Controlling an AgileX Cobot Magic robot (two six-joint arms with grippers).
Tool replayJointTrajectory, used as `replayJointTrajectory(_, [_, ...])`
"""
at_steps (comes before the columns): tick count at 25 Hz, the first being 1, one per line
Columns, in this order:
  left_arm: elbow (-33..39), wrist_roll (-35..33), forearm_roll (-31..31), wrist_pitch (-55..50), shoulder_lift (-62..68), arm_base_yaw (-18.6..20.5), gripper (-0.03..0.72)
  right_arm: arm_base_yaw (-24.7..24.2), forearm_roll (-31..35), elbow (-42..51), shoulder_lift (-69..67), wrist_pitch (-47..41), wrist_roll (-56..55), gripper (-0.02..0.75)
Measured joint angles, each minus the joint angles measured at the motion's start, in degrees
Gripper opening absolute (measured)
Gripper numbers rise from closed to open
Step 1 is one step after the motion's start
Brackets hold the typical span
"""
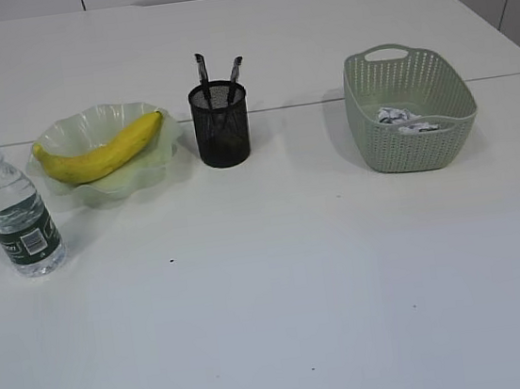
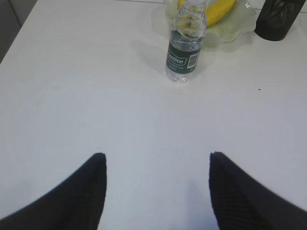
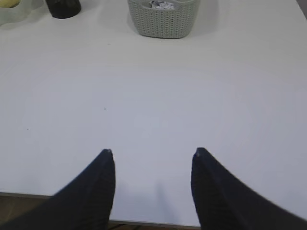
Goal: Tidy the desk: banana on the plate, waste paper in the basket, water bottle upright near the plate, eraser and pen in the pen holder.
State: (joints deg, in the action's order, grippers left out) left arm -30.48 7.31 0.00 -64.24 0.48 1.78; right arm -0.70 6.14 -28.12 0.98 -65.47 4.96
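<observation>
A yellow banana lies on the pale green wavy plate. A clear water bottle with a green label stands upright left of the plate; it also shows in the left wrist view. The black mesh pen holder holds pens; I cannot see an eraser. Crumpled waste paper lies in the grey-green basket. My left gripper is open and empty, well short of the bottle. My right gripper is open and empty near the table's front edge. Neither gripper shows in the exterior view.
The white table has a seam running across behind the objects. The front edge of the table shows under my right gripper. The basket and pen holder stand far ahead in the right wrist view.
</observation>
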Motion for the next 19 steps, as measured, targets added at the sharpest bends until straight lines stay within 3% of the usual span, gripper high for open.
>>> replayJointTrajectory(19, [0.0,0.0,-1.6,0.0,0.0,1.1,0.455,-1.5,0.1,0.0,0.0,0.0,0.0,0.389])
